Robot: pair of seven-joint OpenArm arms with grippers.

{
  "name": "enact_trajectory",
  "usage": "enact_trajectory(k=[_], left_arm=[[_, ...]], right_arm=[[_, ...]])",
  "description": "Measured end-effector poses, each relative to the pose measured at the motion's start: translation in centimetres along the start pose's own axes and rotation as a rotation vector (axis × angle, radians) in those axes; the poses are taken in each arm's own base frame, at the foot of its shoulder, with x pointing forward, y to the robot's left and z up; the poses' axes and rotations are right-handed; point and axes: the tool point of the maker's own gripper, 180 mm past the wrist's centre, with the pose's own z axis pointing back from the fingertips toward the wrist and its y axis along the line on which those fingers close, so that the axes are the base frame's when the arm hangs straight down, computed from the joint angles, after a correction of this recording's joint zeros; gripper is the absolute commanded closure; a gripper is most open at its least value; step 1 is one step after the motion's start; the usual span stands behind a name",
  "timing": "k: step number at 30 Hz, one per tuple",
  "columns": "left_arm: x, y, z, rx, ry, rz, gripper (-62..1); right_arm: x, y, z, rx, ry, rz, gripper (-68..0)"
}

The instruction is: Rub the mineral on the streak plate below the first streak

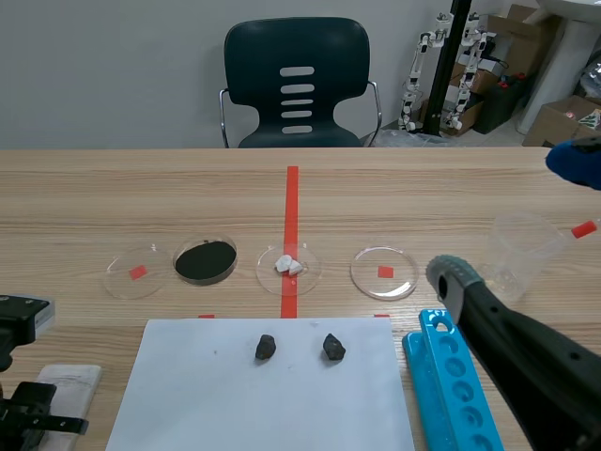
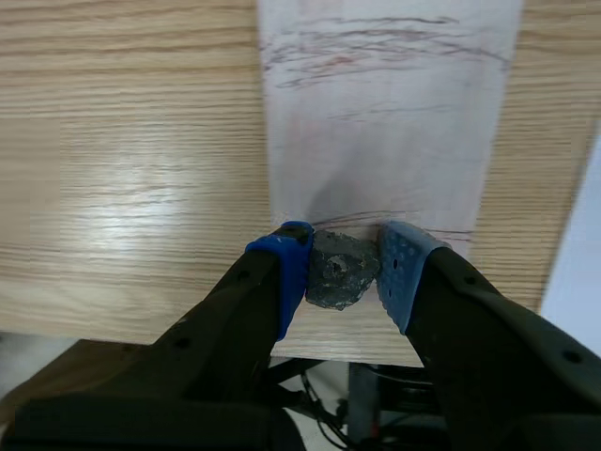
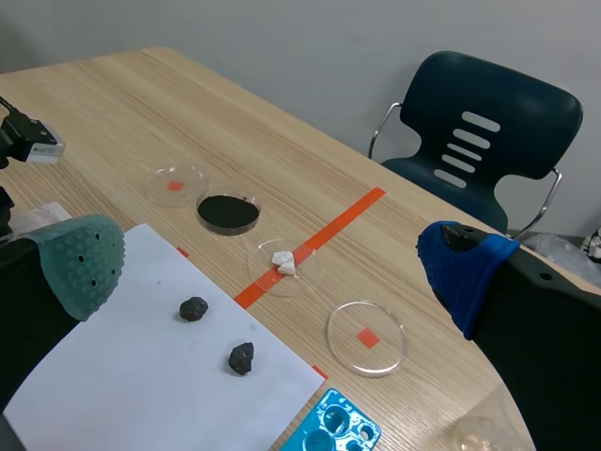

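- The left gripper (image 2: 343, 258) pinches the grey mineral (image 2: 336, 274) between its blue pads (image 2: 293, 268), resting on the near end of the streak plate (image 2: 385, 132) (faint streaks cross its far end), at the table (image 2: 122, 141) near left.
- The right gripper (image 3: 272, 261) hangs spread wide above the table's right side.

The left pincer (image 2: 344, 266) sat low, clamped on the mineral (image 2: 336, 277), its blue pads (image 2: 293, 268) pressed to either side. The right arm (image 1: 526, 357) stood raised, the right pincer (image 3: 272, 263) gaping wide, one pad grey-green, one blue.
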Motion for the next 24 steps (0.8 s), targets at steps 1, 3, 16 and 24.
enact_trajectory(k=[1,3,16,24], left_arm=[[0.0,-0.8,0.0,-0.044,-0.001,0.005,-12.6],[0.0,-1.7,0.0,-0.089,0.0,0.001,-12.6],[0.1,-0.1,-0.1,0.017,-0.009,-0.01,-12.6],[-0.9,4.3,0.4,0.257,0.047,-0.019,-12.6]], right_arm=[[0.0,0.0,0.0,0.0,0.0,0.0,-67.9],[0.0,0.0,0.0,0.0,0.0,0.0,-67.9],[0.0,0.0,0.0,0.0,0.001,0.0,-67.9],[0.0,0.0,0.0,0.001,0.0,-0.001,-67.9]])
